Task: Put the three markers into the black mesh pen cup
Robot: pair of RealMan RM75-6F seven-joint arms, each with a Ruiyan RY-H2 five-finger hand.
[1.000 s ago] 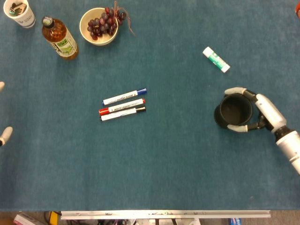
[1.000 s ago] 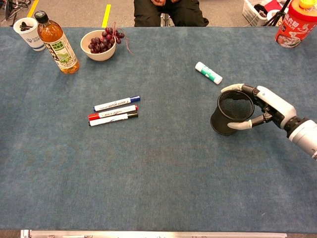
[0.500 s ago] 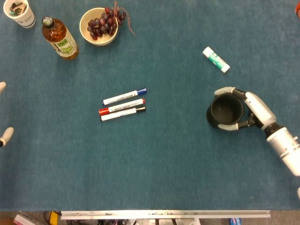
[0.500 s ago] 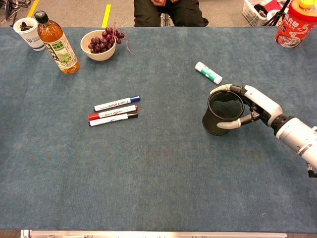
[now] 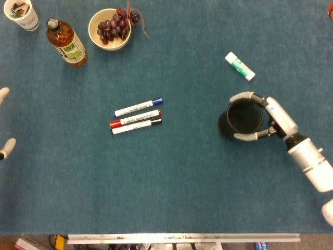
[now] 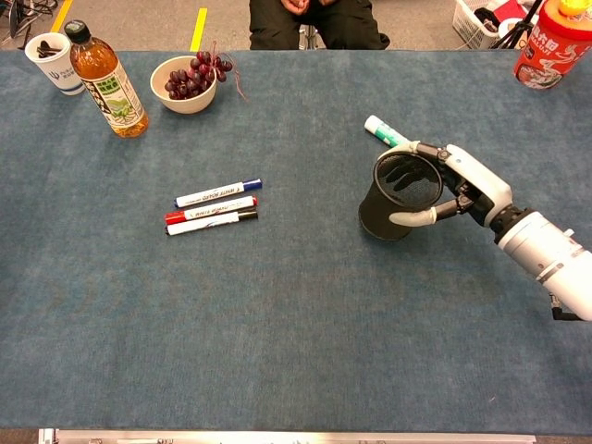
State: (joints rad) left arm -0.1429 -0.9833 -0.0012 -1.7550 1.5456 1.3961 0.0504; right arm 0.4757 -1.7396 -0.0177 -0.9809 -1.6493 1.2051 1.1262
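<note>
Overhead: my right hand (image 5: 268,117) wraps the cup (image 5: 240,117), fingers round its rim; 3 markers (image 5: 137,116) lie side by side, well apart to its left. L hand (image 5: 4,122) only at frame edge, can't tell its state. Chest: cup (image 6: 396,196) upright, empty. Risk: loose rim grip, cup tips or slides.

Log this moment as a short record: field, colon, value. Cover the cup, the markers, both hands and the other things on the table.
pen cup: black mesh pen cup, upright, empty, held
right hand: right hand grips the cup's rim
left hand: left hand, only fingertips show at the table's left edge
markers: three markers, side by side on the blue table, none in the cup
far left: paper cup, tea bottle, bowl of grapes
behind cup: glue stick
</note>
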